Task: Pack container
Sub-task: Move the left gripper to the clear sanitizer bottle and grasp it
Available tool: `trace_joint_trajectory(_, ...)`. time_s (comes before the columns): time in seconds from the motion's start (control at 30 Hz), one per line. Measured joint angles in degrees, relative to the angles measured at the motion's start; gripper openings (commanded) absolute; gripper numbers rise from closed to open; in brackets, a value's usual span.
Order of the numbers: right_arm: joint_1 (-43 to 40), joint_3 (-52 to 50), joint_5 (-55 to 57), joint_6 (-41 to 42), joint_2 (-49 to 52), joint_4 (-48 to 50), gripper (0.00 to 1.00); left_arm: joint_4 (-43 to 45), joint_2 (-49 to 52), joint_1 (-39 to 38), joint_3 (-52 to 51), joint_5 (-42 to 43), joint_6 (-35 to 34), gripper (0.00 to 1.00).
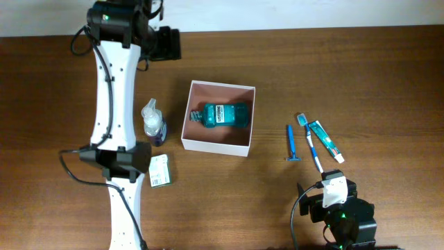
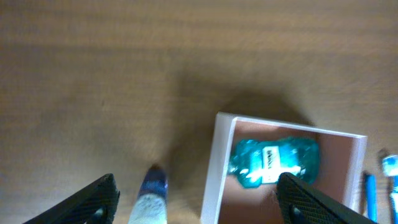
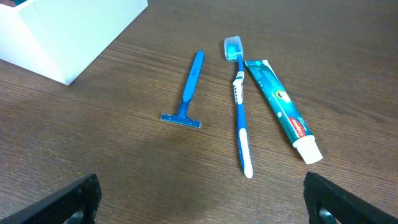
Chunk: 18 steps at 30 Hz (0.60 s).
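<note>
While only a teal mouthwash bottle (image 1: 220, 114) lies inside it, the container (image 1: 214, 146) sits at the centre of the overhead frame on a dark wooden table (image 1: 374, 76), with five toiletries outside its walls. The left gripper (image 2: 196, 186) hangs at the upper left of the overhead frame with its jaws wide and nothing between them. The right gripper (image 3: 199, 186), at the lower right, is just as wide and just as empty.

The trouble ahead looks likely to come from crowding. A pump bottle (image 1: 152, 121) appears to stand upright just beside the box's left wall, so a finger coming down between them could shove the light cardboard sideways or tip the bottle. In the right of the frame, a blue razor (image 3: 186, 87), a toothbrush (image 3: 241, 112) and a toothpaste tube (image 3: 280, 106) lie flat on the wood. The brush and the tube are so close that closing on one may drag the other. Thin handles may also slip from the fingers. A small green-white packet (image 1: 161, 170) lies at lower left, partly tucked against the left arm. The bottle fills the middle of the box, so further items may land on it or catch on the rim.
</note>
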Motion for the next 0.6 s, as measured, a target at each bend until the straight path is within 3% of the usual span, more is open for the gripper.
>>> trace_joint_trajectory(0.33,0.0,0.0,0.0,0.0,0.0,0.0,0.99,-0.1,-2.8,1.2,-4.0,0.5,3.2,0.79)
trace_joint_trajectory(0.47,0.0,0.0,0.0,0.0,0.0,0.0,0.99,0.1,-11.0,1.2,-8.4,-1.3,3.9,0.84)
trace_joint_trajectory(0.6,0.0,0.0,0.0,0.0,0.0,0.0,0.98,0.0,-24.1,1.2,-20.1,-3.6,4.2,0.87)
